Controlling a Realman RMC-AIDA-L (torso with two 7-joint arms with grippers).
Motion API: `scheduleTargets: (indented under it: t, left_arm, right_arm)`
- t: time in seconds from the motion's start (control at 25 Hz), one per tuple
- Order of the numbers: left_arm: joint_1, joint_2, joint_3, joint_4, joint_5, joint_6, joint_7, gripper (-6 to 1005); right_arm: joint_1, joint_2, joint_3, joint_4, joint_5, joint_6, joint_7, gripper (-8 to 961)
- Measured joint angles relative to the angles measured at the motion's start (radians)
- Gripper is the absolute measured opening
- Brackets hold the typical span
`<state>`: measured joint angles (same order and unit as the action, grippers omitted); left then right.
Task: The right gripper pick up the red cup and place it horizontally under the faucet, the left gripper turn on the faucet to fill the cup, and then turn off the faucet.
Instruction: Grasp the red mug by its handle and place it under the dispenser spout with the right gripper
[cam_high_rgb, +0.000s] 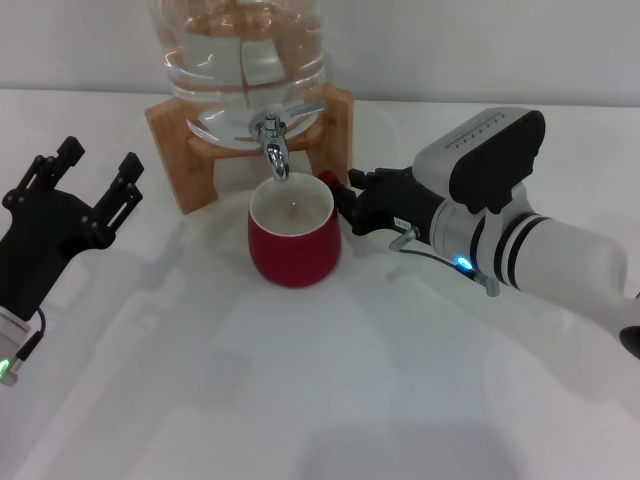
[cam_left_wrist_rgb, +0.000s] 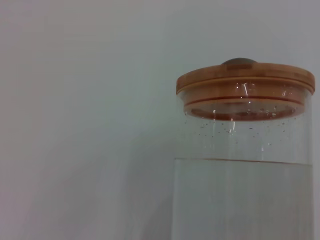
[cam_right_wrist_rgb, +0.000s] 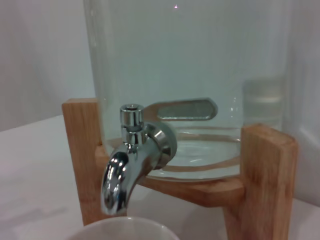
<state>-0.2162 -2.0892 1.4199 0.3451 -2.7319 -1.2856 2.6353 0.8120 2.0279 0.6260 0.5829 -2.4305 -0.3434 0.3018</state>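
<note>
From my head camera, one red cup stood upright on the white table directly under the faucet of one glass jar on its wooden stand. My right gripper was clamped on the cup's handle. My left gripper hung well apart, fingers spread, with bare table between. My left wrist showed the jar's wooden lid. My right wrist showed the spout just above the cup's rim.
</note>
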Motion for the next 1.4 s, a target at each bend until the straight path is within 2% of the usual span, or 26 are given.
scheduleTargets:
  t: [1.4]
  left_arm:
    - [-0.005, 0.0, 0.0, 0.0, -0.003, 0.004, 0.0, 757]
  right_arm:
    - [-0.024, 0.0, 0.007, -0.006, -0.009, -0.013, -0.006, 267]
